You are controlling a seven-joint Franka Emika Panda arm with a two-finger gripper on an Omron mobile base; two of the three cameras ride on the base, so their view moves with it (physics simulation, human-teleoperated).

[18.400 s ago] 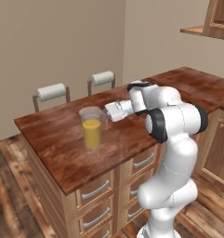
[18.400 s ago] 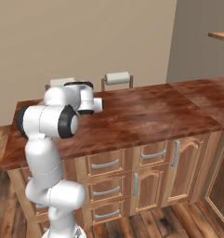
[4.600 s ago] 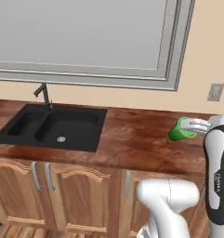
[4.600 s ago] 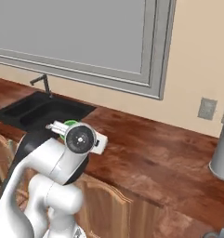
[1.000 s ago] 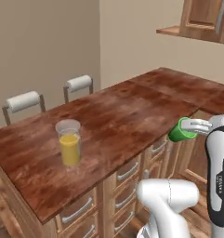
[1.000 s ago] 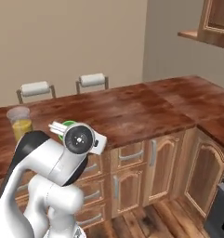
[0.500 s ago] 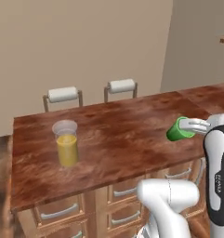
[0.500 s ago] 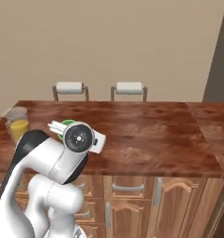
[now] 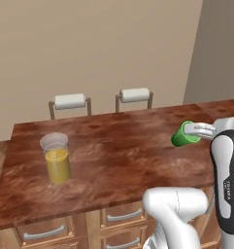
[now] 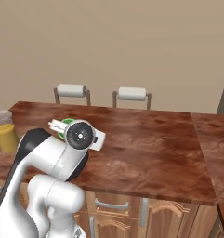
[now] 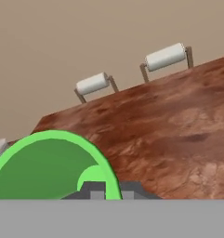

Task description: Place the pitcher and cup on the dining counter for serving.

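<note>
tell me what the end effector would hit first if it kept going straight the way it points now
Probably the glossy reddish-brown wood counter top, though depth is unclear. The end effector, shut on the small bright green cup, seems to aim slightly downward over it, with the white-cushioned stools beyond.

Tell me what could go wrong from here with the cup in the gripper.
The gripper holds the cup tipped on its side above the counter; released like this, it would probably land sideways and roll. The grip looks to be on the rim alone, so the cup could slip during a fast swing. The pitcher stands near the counter's left end; setting the cup down close beside it risks knocking it.
</note>
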